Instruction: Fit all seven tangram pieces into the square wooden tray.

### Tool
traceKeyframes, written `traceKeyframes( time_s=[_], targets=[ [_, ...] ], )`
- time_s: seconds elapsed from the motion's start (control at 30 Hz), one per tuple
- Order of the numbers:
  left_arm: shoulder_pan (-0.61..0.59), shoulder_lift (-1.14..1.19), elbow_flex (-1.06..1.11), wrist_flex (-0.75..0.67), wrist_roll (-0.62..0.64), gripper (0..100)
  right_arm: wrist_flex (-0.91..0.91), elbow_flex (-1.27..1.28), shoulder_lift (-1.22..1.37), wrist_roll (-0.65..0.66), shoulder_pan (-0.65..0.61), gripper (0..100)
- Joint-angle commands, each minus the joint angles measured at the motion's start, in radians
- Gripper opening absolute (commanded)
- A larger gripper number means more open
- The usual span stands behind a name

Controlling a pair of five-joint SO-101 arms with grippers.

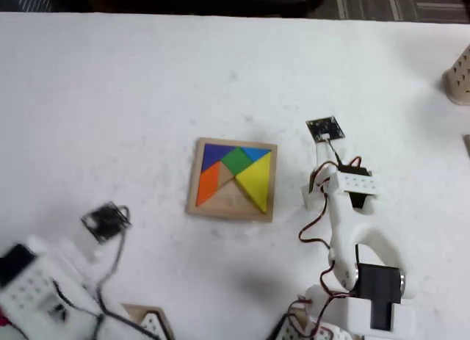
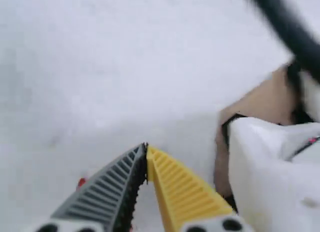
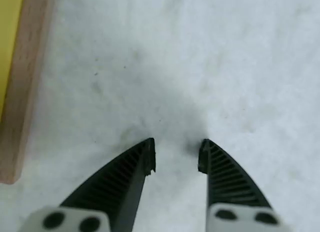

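Wooden and square, the tray (image 1: 192,205) lies near the middle of the white table (image 1: 110,98), somewhat toward its near edge. Inside it lie a blue piece (image 1: 212,155), a green piece (image 1: 236,160), a light blue piece (image 1: 256,153), a yellow piece (image 1: 255,183) and an orange piece (image 1: 208,184). The pale wood-coloured patch among them cannot be told apart as pieces or tray floor. The right end effector (image 3: 176,154) hangs over bare table just beside the tray's side that faces the right edge, fingers spread and holding nothing. The left end effector (image 2: 146,154) is at the near left corner, its grey and yellow fingers pressed together at the tips.
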Motion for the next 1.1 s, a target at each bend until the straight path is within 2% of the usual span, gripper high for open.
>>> traceKeyframes(
  time_s=[0.0,0.2,0.33,0.47,0.6,1.07],
  targets=[
    [0.001,-0.159,0.058,0.0,0.015,2,0.012,0.002,-0.022,0.014,-0.038,13.7],
    [-0.015,-0.312,0.106,-0.008,0.012,2,0.012,0.002,-0.022,0.014,-0.036,13.7],
    [-0.013,-0.427,0.245,-0.138,0.015,2,0.012,0.002,-0.022,0.014,-0.036,13.7],
    [-0.013,-0.565,0.284,-0.158,0.015,2,0.013,0.002,-0.022,0.014,-0.036,13.7],
    [-0.013,-0.696,0.442,-0.23,0.015,2,0.013,0.002,-0.022,0.014,-0.033,13.7],
    [-0.013,-0.684,0.442,-0.233,0.015,2,0.013,0.002,-0.024,0.014,-0.03,13.7]
  ],
)
